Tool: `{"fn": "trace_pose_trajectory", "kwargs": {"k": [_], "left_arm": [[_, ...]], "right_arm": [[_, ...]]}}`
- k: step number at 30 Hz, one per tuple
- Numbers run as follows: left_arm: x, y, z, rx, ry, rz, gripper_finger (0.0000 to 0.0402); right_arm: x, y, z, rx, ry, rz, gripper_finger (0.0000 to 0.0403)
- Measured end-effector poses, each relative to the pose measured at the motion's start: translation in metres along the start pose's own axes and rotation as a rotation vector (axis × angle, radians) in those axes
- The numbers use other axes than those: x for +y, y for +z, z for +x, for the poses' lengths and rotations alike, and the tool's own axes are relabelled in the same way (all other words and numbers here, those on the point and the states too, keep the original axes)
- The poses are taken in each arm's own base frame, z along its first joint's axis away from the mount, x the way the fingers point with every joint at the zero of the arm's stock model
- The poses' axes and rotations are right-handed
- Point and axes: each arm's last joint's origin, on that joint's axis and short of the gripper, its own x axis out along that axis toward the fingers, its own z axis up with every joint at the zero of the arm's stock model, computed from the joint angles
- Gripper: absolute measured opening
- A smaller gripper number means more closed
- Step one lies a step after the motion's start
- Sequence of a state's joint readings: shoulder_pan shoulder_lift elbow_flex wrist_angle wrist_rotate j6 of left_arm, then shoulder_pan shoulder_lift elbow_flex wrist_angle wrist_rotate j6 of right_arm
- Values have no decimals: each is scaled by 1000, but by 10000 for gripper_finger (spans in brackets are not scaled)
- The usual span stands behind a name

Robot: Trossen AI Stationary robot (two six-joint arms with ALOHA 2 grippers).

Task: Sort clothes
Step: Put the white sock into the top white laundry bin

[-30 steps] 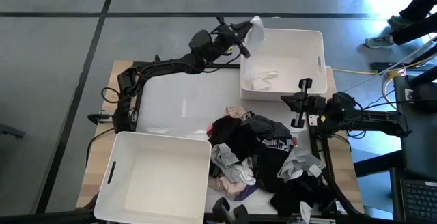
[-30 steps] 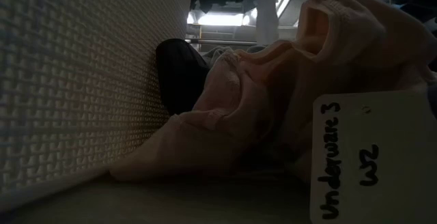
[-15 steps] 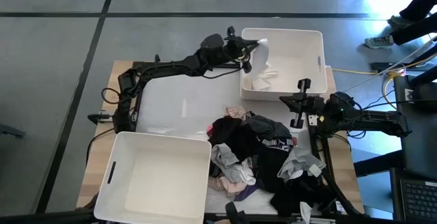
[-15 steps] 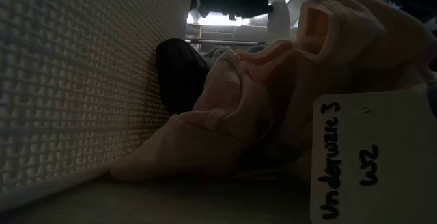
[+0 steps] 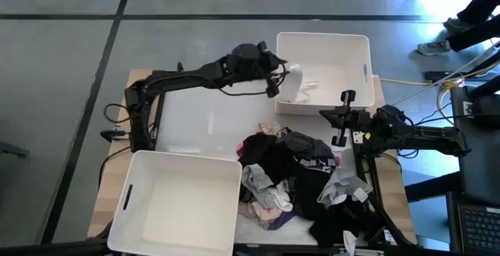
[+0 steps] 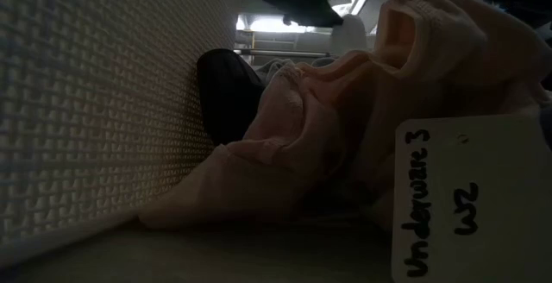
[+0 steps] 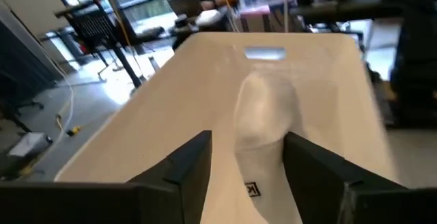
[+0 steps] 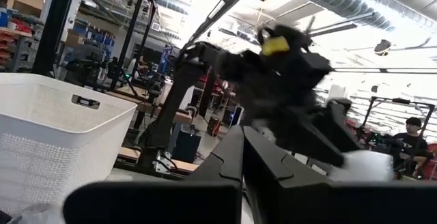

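The left gripper (image 5: 283,70) hangs at the far bin's (image 5: 355,44) near-left rim, jaws apart, a white sock (image 7: 263,125) dropping between them into it. Next likely: return to the pile (image 5: 305,178) below the bin. The right gripper (image 5: 346,118), beside the bin's near edge, waits with jaws together.

Our two dark, jointed arms, seen from above.

We see a left arm (image 5: 195,75) built of black segments with rounded joints and thin black cables looped along it, ending in a bulky dark wrist block. Our right arm (image 5: 414,135) is the same black make, with a T-shaped black gripper (image 5: 342,119) and a small pale label beside its wrist. Close up, the left fingers (image 7: 188,166) are matte black, flat-faced and angular; the right fingers (image 8: 232,162) are two smooth black bars.
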State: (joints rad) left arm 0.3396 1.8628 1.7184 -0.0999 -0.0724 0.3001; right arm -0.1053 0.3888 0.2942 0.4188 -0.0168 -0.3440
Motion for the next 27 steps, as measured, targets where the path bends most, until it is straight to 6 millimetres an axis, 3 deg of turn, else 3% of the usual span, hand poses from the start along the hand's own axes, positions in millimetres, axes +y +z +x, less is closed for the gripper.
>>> {"fn": "trace_pose_trajectory", "kwargs": {"k": [7,16,22,27], "left_arm": [[-15,20,-38,68,-70,14,163],[-31,23,-42,79,-100,1,162],[-82,30,-55,60,-394,24,162],[-130,27,-67,57,-518,93,162]], "right_arm": [[0,0,0,3,-1,-1,10],[0,0,0,5,0,3,10],[0,-1,0,13,-8,-1,10],[0,-1,0,13,-9,0,10]]}}
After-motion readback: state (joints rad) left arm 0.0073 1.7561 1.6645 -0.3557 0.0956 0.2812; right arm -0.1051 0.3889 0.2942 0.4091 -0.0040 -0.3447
